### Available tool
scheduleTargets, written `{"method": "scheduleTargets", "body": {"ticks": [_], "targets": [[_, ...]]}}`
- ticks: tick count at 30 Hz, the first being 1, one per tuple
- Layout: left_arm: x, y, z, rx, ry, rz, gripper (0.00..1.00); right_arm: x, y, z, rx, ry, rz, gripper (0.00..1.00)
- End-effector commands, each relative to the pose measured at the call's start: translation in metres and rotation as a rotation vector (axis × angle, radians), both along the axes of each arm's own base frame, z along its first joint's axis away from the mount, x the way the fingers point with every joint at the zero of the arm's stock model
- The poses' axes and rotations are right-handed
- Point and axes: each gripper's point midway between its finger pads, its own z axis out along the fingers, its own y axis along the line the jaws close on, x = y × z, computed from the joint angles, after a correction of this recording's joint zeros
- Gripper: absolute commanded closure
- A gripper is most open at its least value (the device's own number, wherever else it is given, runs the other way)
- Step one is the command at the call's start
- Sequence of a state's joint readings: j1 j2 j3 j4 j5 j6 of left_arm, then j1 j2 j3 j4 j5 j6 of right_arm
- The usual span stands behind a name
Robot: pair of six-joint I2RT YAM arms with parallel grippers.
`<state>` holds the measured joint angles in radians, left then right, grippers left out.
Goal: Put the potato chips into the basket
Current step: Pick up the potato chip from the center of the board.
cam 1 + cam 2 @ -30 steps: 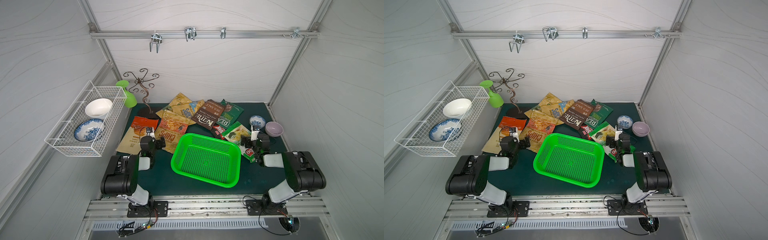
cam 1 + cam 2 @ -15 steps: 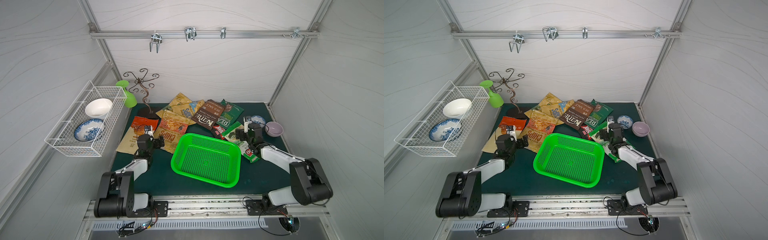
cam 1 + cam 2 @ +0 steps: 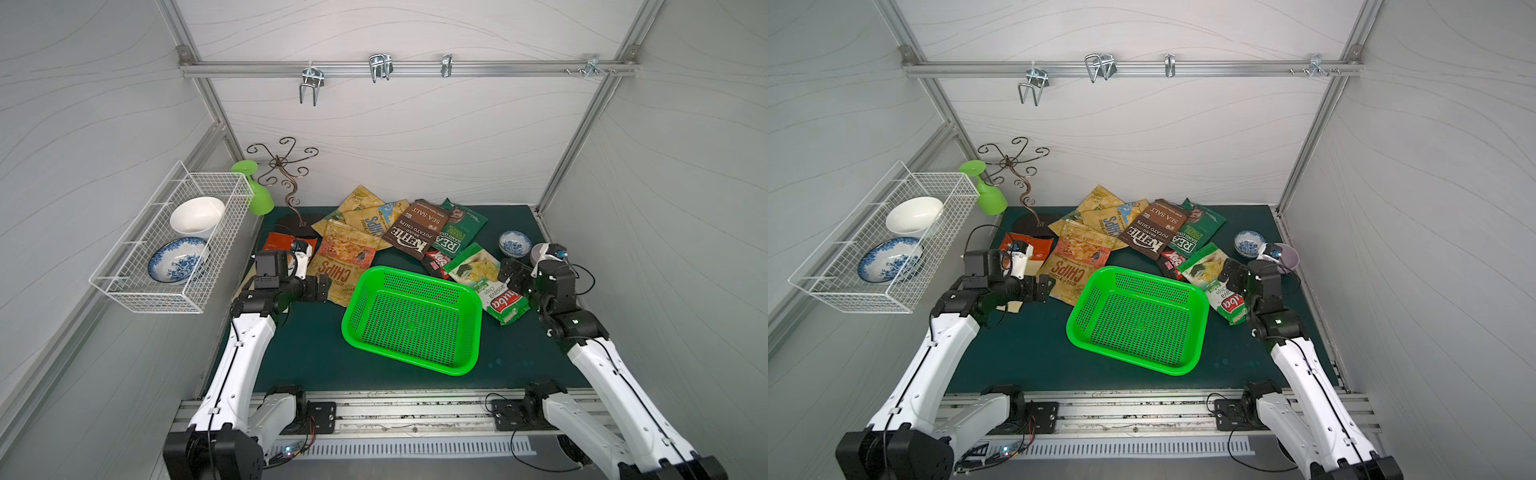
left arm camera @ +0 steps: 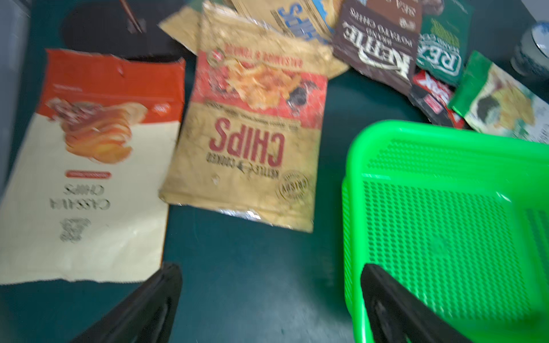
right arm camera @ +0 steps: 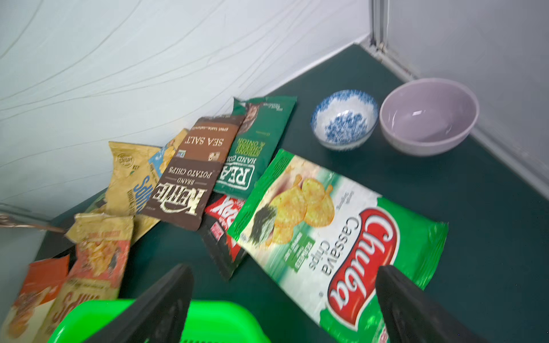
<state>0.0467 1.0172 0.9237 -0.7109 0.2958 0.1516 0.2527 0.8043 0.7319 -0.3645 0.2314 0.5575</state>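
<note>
Since half a second ago both arms have reached further out; the bags and the basket (image 3: 353,309) lie as before. The left gripper (image 3: 327,286), jaws wide apart and holding nothing, has the tan CHIPS bag (image 3: 347,270) just ahead of its jaws. The right gripper (image 3: 510,275), also wide apart and holding nothing, hangs over the Chuba bag (image 3: 500,303), which lies between and ahead of its jaws. The basket lies between both grippers.

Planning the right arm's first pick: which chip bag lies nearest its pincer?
The green-white Chuba bag, just in front of the open right pincer; the rest lie farther away, beyond it.
</note>
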Motion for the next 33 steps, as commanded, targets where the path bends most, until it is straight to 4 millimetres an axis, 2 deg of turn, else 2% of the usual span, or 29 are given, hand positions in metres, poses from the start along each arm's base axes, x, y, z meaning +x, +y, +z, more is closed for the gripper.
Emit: {"method": "scheduleTargets", "body": {"ticks": [1,3,7,12,16,20,23,30,33], "targets": [[-0.035,-0.023,0.006,-0.09,0.118,-0.109,0.02,-0.032,0.009,-0.037,0.082,0.217,0.032,0.01],[-0.04,-0.03,0.007,-0.12,0.128,-0.15,0.02,-0.045,0.015,-0.051,0.091,0.309,0.075,0.01],[-0.03,-0.015,-0.003,-0.074,0.135,-0.058,0.02,-0.065,0.024,-0.068,0.098,0.388,0.156,0.01],[-0.034,-0.02,-0.007,-0.089,0.114,-0.083,0.02,-0.093,0.026,-0.087,0.146,0.462,0.165,0.01],[-0.033,-0.022,-0.009,-0.097,0.108,-0.093,0.02,-0.1,0.037,-0.096,0.255,0.44,0.192,0.12],[-0.034,-0.024,-0.01,-0.107,0.124,-0.1,0.02,-0.099,0.018,-0.111,0.289,0.474,0.076,0.15],[-0.033,-0.023,-0.011,-0.104,0.124,-0.1,0.02,-0.092,0.011,-0.121,0.367,0.502,0.032,0.15],[-0.033,-0.024,-0.013,-0.106,0.116,-0.099,0.02,-0.064,-0.014,-0.133,0.508,0.482,-0.077,0.2],[-0.032,-0.024,-0.013,-0.108,0.117,-0.099,0.02,-0.052,-0.027,-0.145,0.57,0.463,-0.137,0.24]]}}
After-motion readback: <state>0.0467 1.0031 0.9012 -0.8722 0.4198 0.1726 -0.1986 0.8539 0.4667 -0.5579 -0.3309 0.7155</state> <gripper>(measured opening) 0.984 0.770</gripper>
